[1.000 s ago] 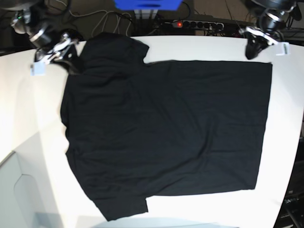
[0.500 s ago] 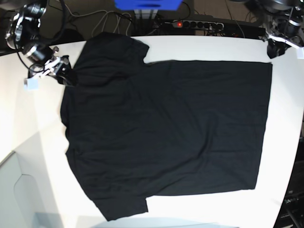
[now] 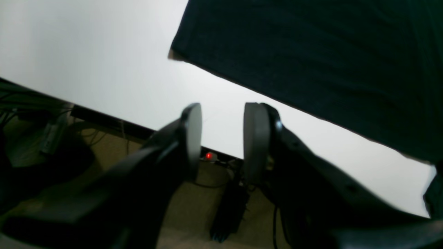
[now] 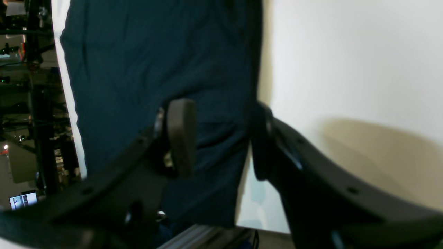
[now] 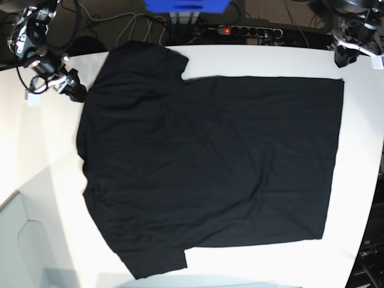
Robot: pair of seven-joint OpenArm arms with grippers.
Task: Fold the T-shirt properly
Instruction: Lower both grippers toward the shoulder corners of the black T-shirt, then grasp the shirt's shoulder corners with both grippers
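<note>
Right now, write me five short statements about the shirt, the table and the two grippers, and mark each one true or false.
1. The T-shirt lies spread flat on the white table. True.
2. The left gripper is clamped on the shirt's hem. False: its fingers stand apart with nothing between them, off the cloth near the table's edge.
3. The shirt is already folded in half. False: it lies in one open layer, with both sleeves showing.
4. The right gripper is open and holds nothing. True.
5. A red print shows on the shirt's upper face. False: the face that shows is plain black.
</note>
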